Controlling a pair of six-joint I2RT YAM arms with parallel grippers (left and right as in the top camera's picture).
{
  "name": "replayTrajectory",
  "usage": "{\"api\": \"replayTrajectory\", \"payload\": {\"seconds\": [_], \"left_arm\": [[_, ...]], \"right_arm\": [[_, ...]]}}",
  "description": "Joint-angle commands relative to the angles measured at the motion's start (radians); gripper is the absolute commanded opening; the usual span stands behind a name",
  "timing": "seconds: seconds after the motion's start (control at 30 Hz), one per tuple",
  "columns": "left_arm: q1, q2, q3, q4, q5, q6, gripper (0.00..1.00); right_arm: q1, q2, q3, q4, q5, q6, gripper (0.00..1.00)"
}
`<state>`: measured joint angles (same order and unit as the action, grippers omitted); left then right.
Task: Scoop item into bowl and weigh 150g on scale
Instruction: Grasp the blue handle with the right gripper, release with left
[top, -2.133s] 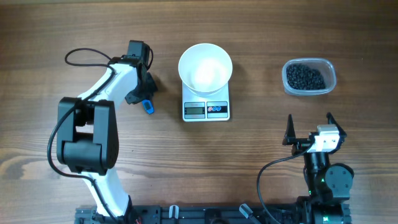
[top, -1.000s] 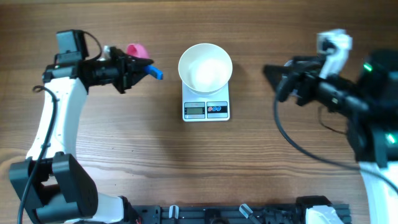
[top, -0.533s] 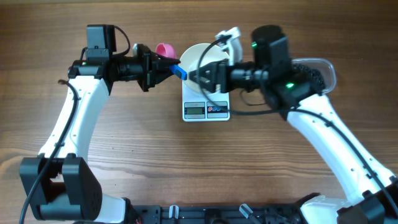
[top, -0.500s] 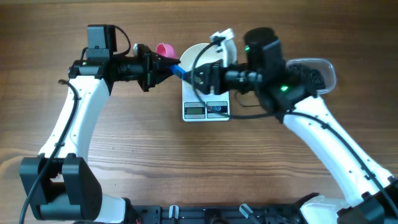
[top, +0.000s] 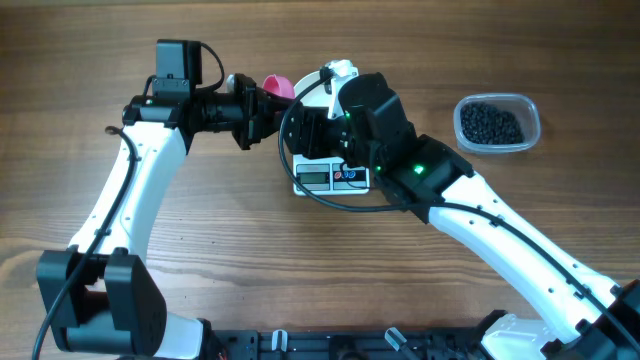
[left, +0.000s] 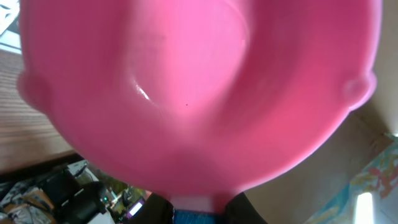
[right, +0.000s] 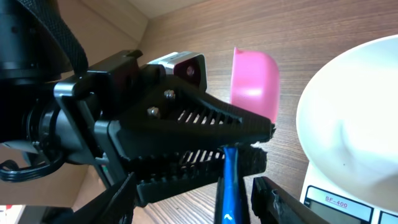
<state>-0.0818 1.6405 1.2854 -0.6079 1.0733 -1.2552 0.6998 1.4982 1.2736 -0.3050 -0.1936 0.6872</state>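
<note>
While left gripper (right: 267, 143) clamps the scoop (right: 255, 81) by the neck, right gripper (right: 194, 183) gapes around its handle (right: 229, 180).

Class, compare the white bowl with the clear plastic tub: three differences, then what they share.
The white bowl is round and opaque; the clear tub is rounded-rectangular and see-through. The bowl stands on the scale; the tub on the table. The bowl's visible inside is bare; the tub holds black beans. Both are open-topped.

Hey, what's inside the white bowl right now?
The bowl looks empty: the right wrist view shows bare white inside. Its right part is out of frame, and overhead the right arm covers it.
</note>
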Motion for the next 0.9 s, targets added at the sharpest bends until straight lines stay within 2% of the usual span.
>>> {"api": "replayTrajectory", "payload": {"seconds": [0.0,0.07,0.3,0.4,0.53,0.67,0.87], "left_arm": [[-0.002,-0.025,-0.002,0.003,0.053,-0.01,0.17],[-0.002,-0.025,-0.002,0.003,0.053,-0.01,0.17],[-0.002,-0.025,-0.002,0.019,0.053,-0.011,0.17],[-0.002,-0.025,-0.002,0.019,0.053,-0.01,0.16],[-0.002,-0.025,-0.002,0.019,0.053,-0.01,0.16],[-0.002,-0.025,-0.002,0.018,0.053,-0.01,0.16],[-0.002,-0.025,-0.002,0.027,0.051,-0.009,0.17]], "right_arm": [[0.002,0.004,0.009,0.0,0.041,0.02,0.55],[0.002,0.004,0.009,-0.007,0.04,0.023,0.46],[0.002,0.004,0.009,-0.036,0.041,0.024,0.43],[0.002,0.014,0.009,-0.036,0.041,0.035,0.34],[0.001,0.04,0.009,-0.031,0.041,0.053,0.34],[0.001,0.049,0.009,-0.01,0.05,0.052,0.27],[0.001,0.049,0.009,0.035,0.067,0.054,0.31]]}}
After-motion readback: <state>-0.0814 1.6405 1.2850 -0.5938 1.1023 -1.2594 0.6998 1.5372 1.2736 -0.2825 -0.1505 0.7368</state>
